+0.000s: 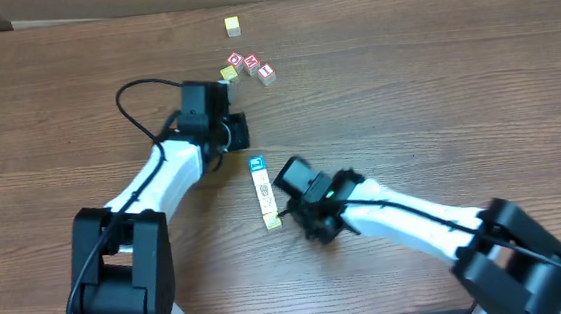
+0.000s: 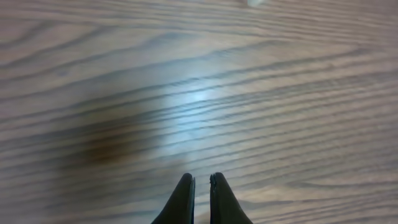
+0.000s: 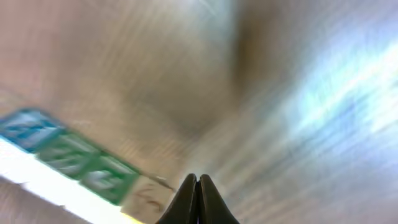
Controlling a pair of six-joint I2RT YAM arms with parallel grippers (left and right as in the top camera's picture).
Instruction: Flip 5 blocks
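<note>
The blocks (image 1: 262, 192) lie in a short line on the table. The far end shows a blue face (image 1: 257, 164), the middle ones are pale cream, and the near end is yellow (image 1: 272, 222). In the right wrist view the line of blocks (image 3: 68, 152) is blurred at the lower left, with blue and green side faces and a cream one nearest the fingers. My right gripper (image 1: 283, 215) (image 3: 198, 182) is shut and empty, its tips right beside the near end of the line. My left gripper (image 1: 239, 132) (image 2: 202, 178) is shut on nothing, over bare wood beyond the line's far end.
A cluster of red-and-white letter cubes (image 1: 251, 65) with a yellowish cube (image 1: 229, 73) sits at the back, just beyond the left gripper. A lone yellow-topped cube (image 1: 233, 24) stands farther back. The table's far edge runs along the top.
</note>
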